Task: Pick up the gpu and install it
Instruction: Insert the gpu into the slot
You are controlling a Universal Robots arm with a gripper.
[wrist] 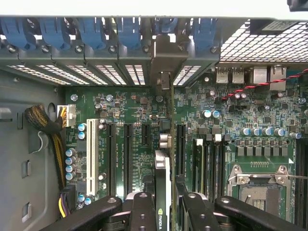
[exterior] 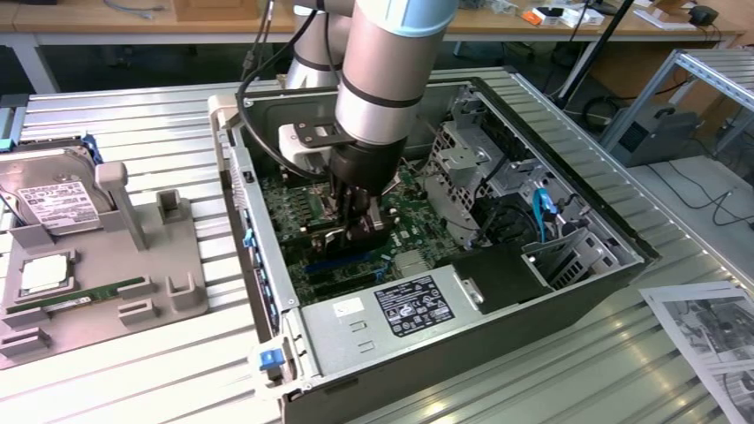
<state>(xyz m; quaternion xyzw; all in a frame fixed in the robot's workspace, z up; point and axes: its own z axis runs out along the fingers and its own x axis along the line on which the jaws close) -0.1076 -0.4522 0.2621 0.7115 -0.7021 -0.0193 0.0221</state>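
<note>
Underneath everything, a ribbed silver metal table (exterior: 141, 380). On it, lying on its side and wide open, a dark grey computer tower case (exterior: 531, 336). Plunging in from above, the thick silver-grey robot arm (exterior: 383, 71). Beside the case on the exterior view's left, a grey plastic fixture tray (exterior: 183, 309), carrying a boxy silver hard drive with a white label (exterior: 59, 205) and a narrow green memory stick (exterior: 83, 296). Inside the case at the near end, a silver power supply box with a printed label (exterior: 353, 331). Across the case floor, a green motherboard (wrist: 130, 103) crowded with black slots, plus one long white expansion slot (wrist: 89, 156).

Now the action: black two-fingered gripper (wrist: 165, 214) low over that board, clenched from both sides on the thin dark gpu (wrist: 164, 180). Card standing on edge, green logo showing between the fingers, running straight from the grip toward the rear wall of the case, black slots on either side. At its far end, a grey metal bracket (wrist: 161, 65) up against the slotted rear panel, just under a row of blue plastic retention clips (wrist: 91, 31). Fully seated in a slot or not: cannot tell.
</note>
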